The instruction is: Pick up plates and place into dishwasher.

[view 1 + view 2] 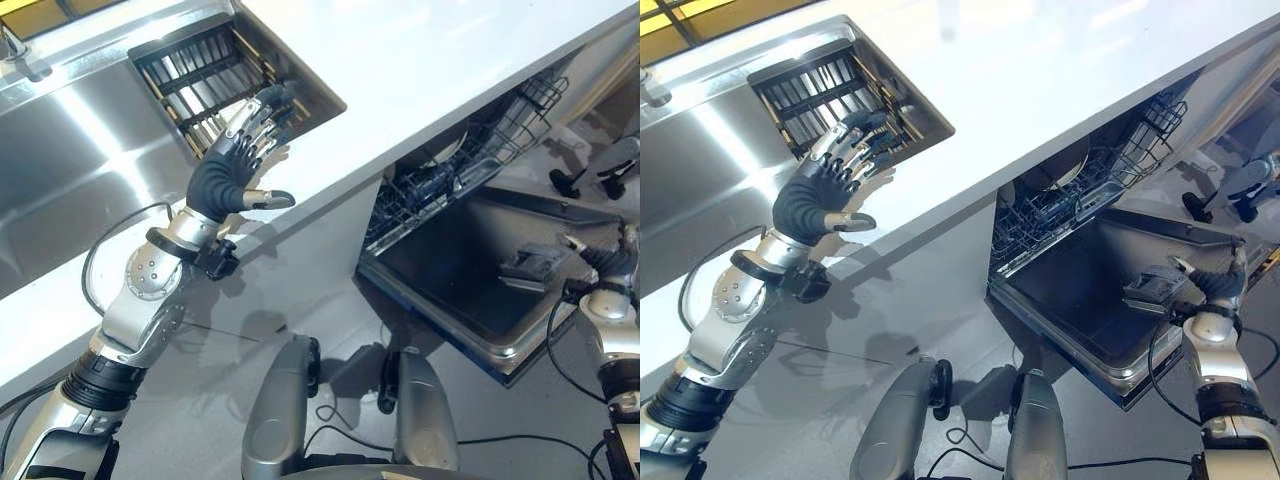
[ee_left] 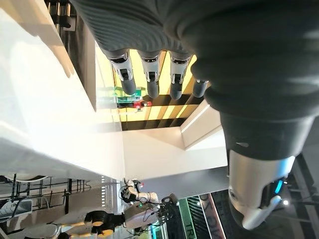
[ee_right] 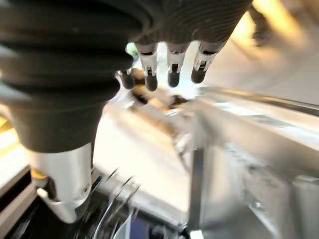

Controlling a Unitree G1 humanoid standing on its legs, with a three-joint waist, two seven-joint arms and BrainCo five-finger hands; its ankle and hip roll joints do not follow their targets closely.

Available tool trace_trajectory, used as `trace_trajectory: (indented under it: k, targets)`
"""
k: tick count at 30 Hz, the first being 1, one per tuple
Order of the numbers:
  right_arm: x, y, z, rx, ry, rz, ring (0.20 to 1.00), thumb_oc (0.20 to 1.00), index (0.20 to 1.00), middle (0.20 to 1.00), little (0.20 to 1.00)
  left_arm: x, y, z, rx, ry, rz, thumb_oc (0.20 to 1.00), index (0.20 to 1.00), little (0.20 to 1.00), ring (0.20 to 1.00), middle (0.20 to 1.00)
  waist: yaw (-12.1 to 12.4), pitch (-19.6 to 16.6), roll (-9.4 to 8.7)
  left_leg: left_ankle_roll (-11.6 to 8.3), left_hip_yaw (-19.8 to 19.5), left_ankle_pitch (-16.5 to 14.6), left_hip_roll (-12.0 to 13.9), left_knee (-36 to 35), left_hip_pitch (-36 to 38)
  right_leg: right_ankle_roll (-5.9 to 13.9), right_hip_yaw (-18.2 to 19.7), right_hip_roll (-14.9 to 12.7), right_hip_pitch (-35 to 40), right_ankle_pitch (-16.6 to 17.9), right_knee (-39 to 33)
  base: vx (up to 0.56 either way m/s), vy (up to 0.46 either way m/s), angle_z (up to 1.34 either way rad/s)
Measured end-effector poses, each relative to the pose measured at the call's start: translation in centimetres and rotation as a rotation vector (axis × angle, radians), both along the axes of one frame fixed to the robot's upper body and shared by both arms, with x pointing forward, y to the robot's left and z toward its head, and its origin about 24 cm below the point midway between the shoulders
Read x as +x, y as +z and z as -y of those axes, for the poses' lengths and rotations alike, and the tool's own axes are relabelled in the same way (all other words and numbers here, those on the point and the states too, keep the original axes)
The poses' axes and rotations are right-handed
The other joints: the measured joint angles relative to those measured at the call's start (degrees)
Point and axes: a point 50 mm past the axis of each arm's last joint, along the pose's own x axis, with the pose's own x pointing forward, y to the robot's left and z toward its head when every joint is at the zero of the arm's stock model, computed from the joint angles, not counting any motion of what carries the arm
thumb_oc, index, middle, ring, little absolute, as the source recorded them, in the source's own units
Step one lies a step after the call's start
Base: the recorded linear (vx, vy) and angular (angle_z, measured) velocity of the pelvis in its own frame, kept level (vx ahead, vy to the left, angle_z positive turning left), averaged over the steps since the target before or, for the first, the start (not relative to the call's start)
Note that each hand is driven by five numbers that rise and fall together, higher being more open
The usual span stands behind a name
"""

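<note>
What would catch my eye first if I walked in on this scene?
Probably the robot's left hand, fingers spread and empty, raised over the white counter beside a dark slotted rack sunk into it. Next, the open dishwasher below the counter, its wire basket inside, with the right hand near its door.

A kitchen is showing itself here: a long white countertop [image 1: 450, 60] is running beside a stainless steel sink [image 1: 70, 160], a dish rack [image 1: 215, 75] is sitting in a recessed basin, and a dishwasher [image 1: 470, 270] is standing open, racks showing.
</note>
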Motion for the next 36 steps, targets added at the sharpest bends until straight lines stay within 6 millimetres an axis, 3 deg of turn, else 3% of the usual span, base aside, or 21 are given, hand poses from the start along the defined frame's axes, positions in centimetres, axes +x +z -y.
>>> trace_trajectory:
  k: [6,10,21,24,28,30,31,32,33,34,35,36]
  targets:
    - [-1.9,-7.3,-3.3,0.45,-0.037,-0.021,1.0,1.0,1.0,1.0,1.0,0.4,-0.3,0.4,-0.009,-0.003,-0.029,1.0,1.0,1.0,1.0,1.0,0.18,-0.61,0.05,0.0,-0.14,0.07,0.05,0.34,1.07,0.51,0.43,0.81,0.71,1.19,-0.35,0.04,-0.041,-0.02]
    - [-2.4,-8.2,-3.4,0.562,-0.083,0.044,1.0,1.0,1.0,1.0,1.0,0.9,-0.2,0.7,0.001,-0.006,-0.04,1.0,1.0,1.0,1.0,1.0,0.27,-0.85,-0.36,-0.1,-0.34,0.04,0.06,1.4,1.01,0.4,0.67,0.7,0.55,1.31,0.75,0.0,-0.021,0.04]
    - [-1.0,-6.9,-2.8,0.711,0.139,0.124,1.0,1.0,1.0,1.0,1.0,1.6,-0.1,1.3,0.036,-0.021,-0.069,1.0,1.0,1.0,1.0,1.0,-0.55,-1.04,-0.11,-1.4,-2.21,-0.77,-0.97,3.8,-1.16,-0.28,-0.1,-0.18,-2.67,1.38,5.11,-0.03,-0.005,-0.16]
    - [0.0,-6.2,-3.4,0.712,0.259,0.137,1.0,1.0,1.0,1.0,1.0,1.7,-1.3,0.6,0.038,-0.005,-0.117,1.0,1.0,1.0,1.0,1.0,-1.06,-1.04,-0.02,-1.47,-4.13,-0.8,-1.39,3.54,-1.98,-0.98,-1.32,-0.12,-3.65,1.42,5.09,0.0,-0.023,-0.19]
    - [1.0,-5.5,-4.3,0.723,0.353,0.165,1.0,1.0,1.0,1.0,1.0,1.8,-1.5,0.1,0.034,-0.006,-0.135,1.0,1.0,1.0,1.0,1.0,-1.66,-1.01,0.04,-1.55,-5.09,-0.76,-1.18,1.33,-2.65,-2.36,-3.47,-0.31,-4.56,1.69,3.26,0.02,-0.037,-0.04]
    - [1.7,-4.8,-4.8,0.709,0.416,0.169,1.0,1.0,1.0,1.0,1.0,1.8,-2.0,0.1,0.029,-0.019,-0.164,1.0,1.0,1.0,1.0,1.0,-1.7,-0.88,0.52,-2.13,-3.77,-2.2,-1.11,7.8,-3.1,-4.11,-5.39,-0.96,-4.81,4.03,2.96,0.04,-0.029,-0.39]
    - [2.3,-4.1,-5.2,0.699,0.471,0.186,1.0,1.0,1.0,1.0,1.0,1.7,-2.6,0.0,0.025,-0.018,-0.185,1.0,1.0,1.0,1.0,1.0,-1.69,-0.9,1.98,-1.04,-2.6,-3.57,-0.59,9.13,-2.04,-4.34,-6.79,-0.57,-4.99,4.47,3.58,0.04,-0.03,-0.73]
    - [2.8,-3.4,-5.6,0.688,0.515,0.213,1.0,1.0,1.0,1.0,1.0,1.8,-2.8,-0.2,0.029,-0.016,-0.196,1.0,1.0,1.0,1.0,1.0,-1.25,-0.64,2.66,-1.37,-3.31,-5.42,-0.39,8.74,-1.95,-3.79,-6.88,0.0,-5.63,4.28,5.03,0.04,-0.031,-0.76]
    - [3.4,-2.7,-6.1,0.692,0.551,0.252,1.0,1.0,1.0,1.0,1.0,1.8,-3.4,-0.4,0.021,-0.009,-0.218,1.0,1.0,1.0,1.0,1.0,-1.54,-0.81,2.5,-1.18,-3.65,-5.61,-0.96,8.69,-2.96,-3.98,-4.63,-0.3,-7.45,1.16,12.52,0.04,-0.03,-0.41]
    - [3.7,-2.2,-6.3,0.691,0.58,0.276,1.0,1.0,1.0,1.0,1.0,1.7,-3.8,-0.4,0.022,-0.011,-0.234,1.0,1.0,1.0,1.0,1.0,-1.95,-0.91,2.22,-1.51,-4.14,-5.4,-2.2,8.06,-3.99,-2.93,-2.82,-0.24,-4.75,-1.7,12.88,0.04,-0.023,-0.18]
    - [4.0,-1.2,-6.0,0.667,0.605,0.301,1.0,1.0,1.0,1.0,1.0,1.7,-4.0,-0.3,0.02,-0.016,-0.242,1.0,1.0,1.0,1.0,1.0,-1.76,-0.34,3.06,-2.0,-5.14,-4.5,-2.8,7.03,-4.75,-1.38,-3.65,-0.11,-2.08,-5.89,9.35,0.04,-0.025,-0.2]
    - [4.4,-0.7,-6.5,0.669,0.644,0.331,1.0,1.0,1.0,1.0,1.0,1.8,-4.2,-0.3,0.023,-0.015,-0.257,1.0,1.0,1.0,1.0,1.0,-1.1,-0.05,3.64,-1.07,-5.34,-2.82,-2.08,5.56,-4.57,-2.44,-6.36,-0.55,-1.86,-3.43,7.19,0.04,-0.025,-0.43]
